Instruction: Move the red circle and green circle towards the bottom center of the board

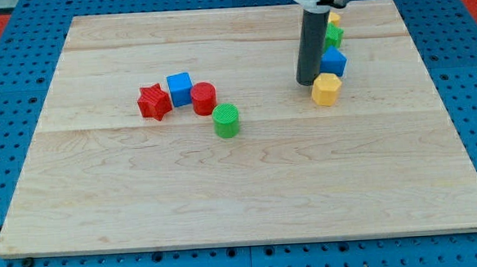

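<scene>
The red circle (204, 98) stands left of the board's middle, touching the blue cube (180, 88) on its left. The green circle (226, 120) sits just below and right of the red circle, close to it. My tip (306, 82) rests on the board at the upper right, far to the right of both circles. It stands just left of the yellow hexagon block (325, 89) and the blue block (333, 62).
A red star block (153, 102) lies left of the blue cube. A green block (333, 36) and a yellow block (333, 18) sit behind the rod at the view's top right. The wooden board (242, 207) lies on a blue pegboard.
</scene>
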